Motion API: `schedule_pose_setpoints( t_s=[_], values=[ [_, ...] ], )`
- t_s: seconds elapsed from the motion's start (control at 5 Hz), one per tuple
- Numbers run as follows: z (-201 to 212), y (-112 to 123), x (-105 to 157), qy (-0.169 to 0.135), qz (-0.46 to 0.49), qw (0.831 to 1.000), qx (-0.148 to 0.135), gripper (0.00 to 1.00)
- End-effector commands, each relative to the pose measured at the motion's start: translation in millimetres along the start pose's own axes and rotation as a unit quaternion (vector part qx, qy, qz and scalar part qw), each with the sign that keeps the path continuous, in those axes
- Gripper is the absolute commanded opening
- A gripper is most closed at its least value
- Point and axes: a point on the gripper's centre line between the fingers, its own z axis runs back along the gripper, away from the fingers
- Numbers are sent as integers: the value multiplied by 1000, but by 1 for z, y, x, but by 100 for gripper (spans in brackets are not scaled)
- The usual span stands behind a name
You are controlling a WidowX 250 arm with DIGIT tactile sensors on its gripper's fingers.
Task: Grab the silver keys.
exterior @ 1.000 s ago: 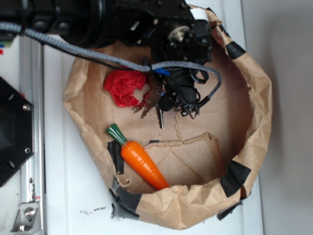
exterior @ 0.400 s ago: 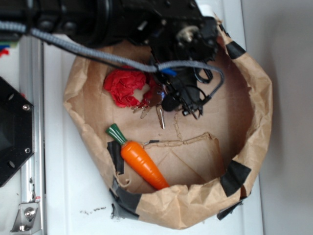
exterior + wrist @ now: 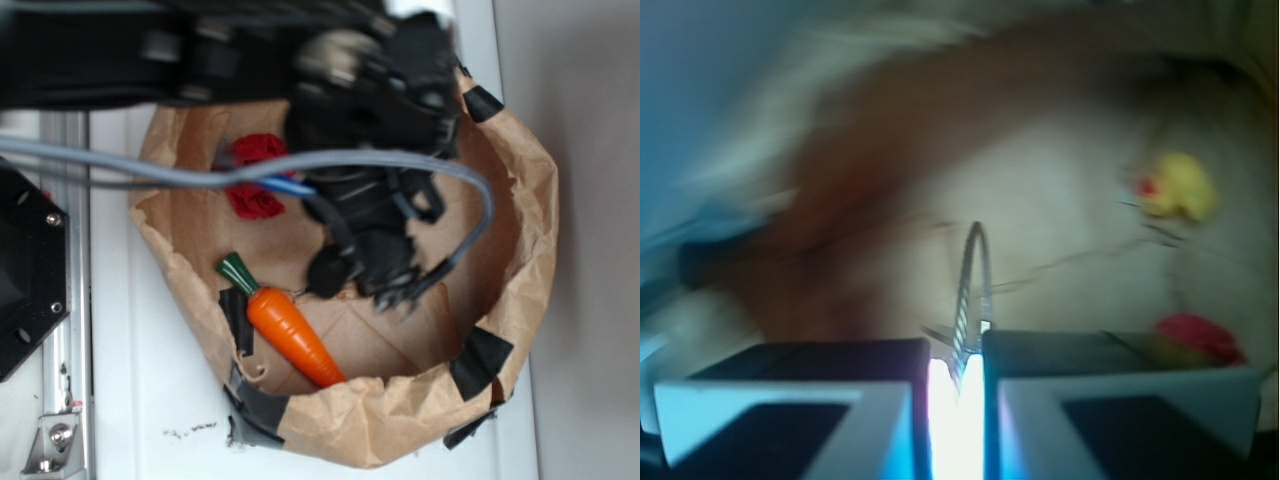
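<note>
The arm (image 3: 250, 60) was black and bulky, blurred, its gripper (image 3: 385, 270) black as well. A grey braided cable (image 3: 300, 165) looped toward four o'clock. The fingers (image 3: 790, 405) looked pale with dark insets.

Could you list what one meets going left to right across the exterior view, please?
Black mount plate → toy carrot → gripper → right wall of the paper bag.

Paper bag (image 3: 525, 215) walls ring the workspace. Toy carrot (image 3: 290, 335) blocks lower left, red crumpled thing (image 3: 255, 175) upper left. Bare floor open lower right of the end effector (image 3: 385, 275).
</note>
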Motion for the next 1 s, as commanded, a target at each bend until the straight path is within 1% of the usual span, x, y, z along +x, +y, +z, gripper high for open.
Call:
schedule_pose_setpoints(
  t_s=[0.0,0.2,0.4,0.6,0.8],
  values=[
    [-4,11,6,4,40,997,63,0],
    [-4,12,6,5,39,997,70,0],
    [-4,11,8,-8,37,997,74,0],
    [-6,12,10,-10,46,997,69,0],
    [-10,11,12,-10,40,996,85,0]
  ],
)
